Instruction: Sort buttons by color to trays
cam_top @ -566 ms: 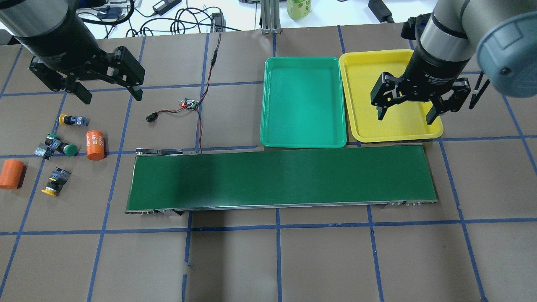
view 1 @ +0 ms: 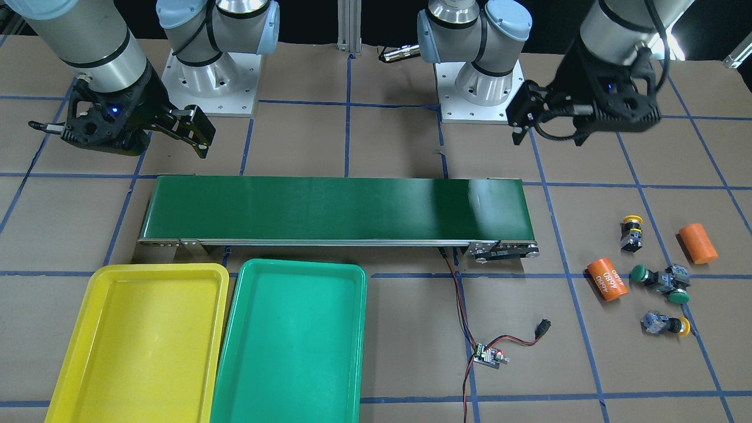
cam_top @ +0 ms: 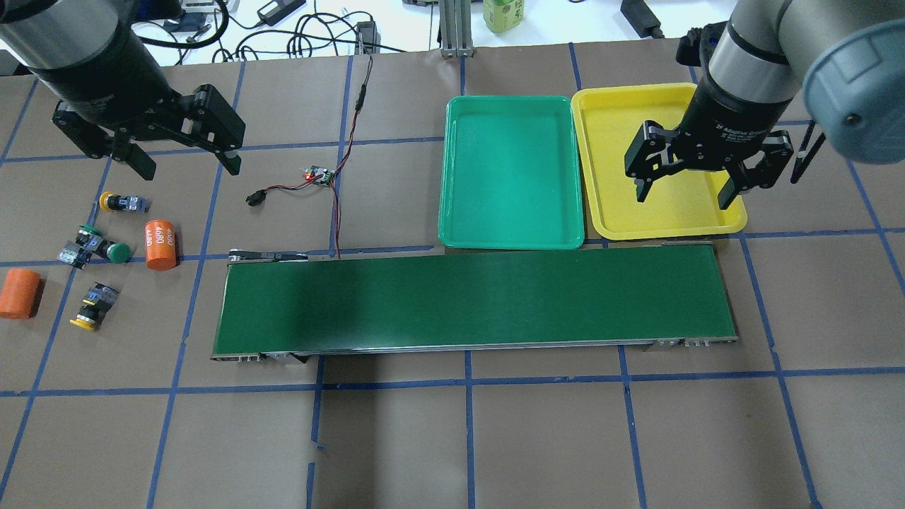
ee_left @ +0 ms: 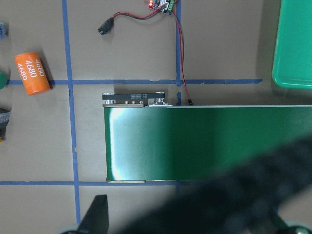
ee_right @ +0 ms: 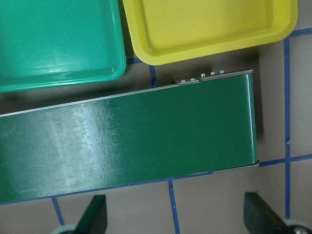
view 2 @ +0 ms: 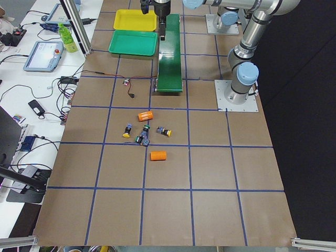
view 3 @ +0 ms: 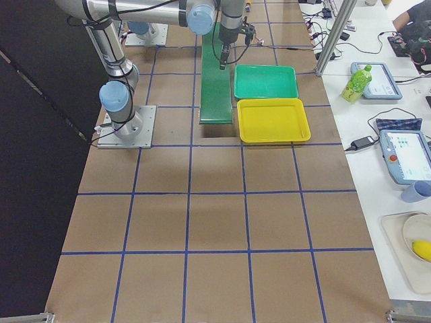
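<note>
Four buttons lie at the table's left end: a yellow-capped one (cam_top: 113, 203), two green-capped ones touching each other (cam_top: 120, 252) (cam_top: 88, 230), and another yellow-capped one (cam_top: 90, 311). My left gripper (cam_top: 189, 168) is open and empty. It hangs above the table, beyond and to the right of the buttons. The green tray (cam_top: 509, 177) and the yellow tray (cam_top: 615, 177) stand side by side behind the conveyor, both empty. My right gripper (cam_top: 682, 198) is open and empty above the yellow tray's near right part.
A long dark-green conveyor belt (cam_top: 474, 300) crosses the middle. Two orange cylinders (cam_top: 161, 244) (cam_top: 18, 293) lie among the buttons. A small circuit board (cam_top: 318, 174) with red and black wires lies behind the belt's left end.
The left arm has shifted very slightly. Nothing else has moved.
</note>
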You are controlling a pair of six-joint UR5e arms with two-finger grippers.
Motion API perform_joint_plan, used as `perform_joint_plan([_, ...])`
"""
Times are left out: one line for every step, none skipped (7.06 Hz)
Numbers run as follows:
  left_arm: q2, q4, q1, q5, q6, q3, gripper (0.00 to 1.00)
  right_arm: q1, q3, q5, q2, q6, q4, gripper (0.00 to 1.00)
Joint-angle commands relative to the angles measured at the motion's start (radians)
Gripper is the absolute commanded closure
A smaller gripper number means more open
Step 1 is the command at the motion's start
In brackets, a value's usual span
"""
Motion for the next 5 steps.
perform_joint_plan([-0.161, 0.180, 0.165, 0.001, 0.125, -0.051, 0.00, 0.000, -0.001, -0.001, 0.000, -0.001, 0.001, 0.00])
perform_joint_plan([-0.243, 0.297, 0.257, 0.001, 0.258, -0.065, 0.00, 0.000, -0.001, 0.001, 0.000, 0.000, -0.001, 0.00])
perform_joint_plan([-0.320, 0.407, 0.308, 0.001, 0.291, -0.069, 0.00, 0.000, -0.001, 0.001, 0.000, 0.000, -0.001, 0.00])
perform_joint_plan([-0.395, 0.522, 0.323, 0.002, 0.290, -0.082, 0.00, 0.000, -0.001, 0.001, 0.000, 0.000, -0.001, 0.00])
perform_joint_plan([-0.462, 0.663, 0.348, 0.002, 0.288, -0.114, 0.00, 0.000, -0.001, 0.001, -0.002, 0.000, -0.001, 0.00])
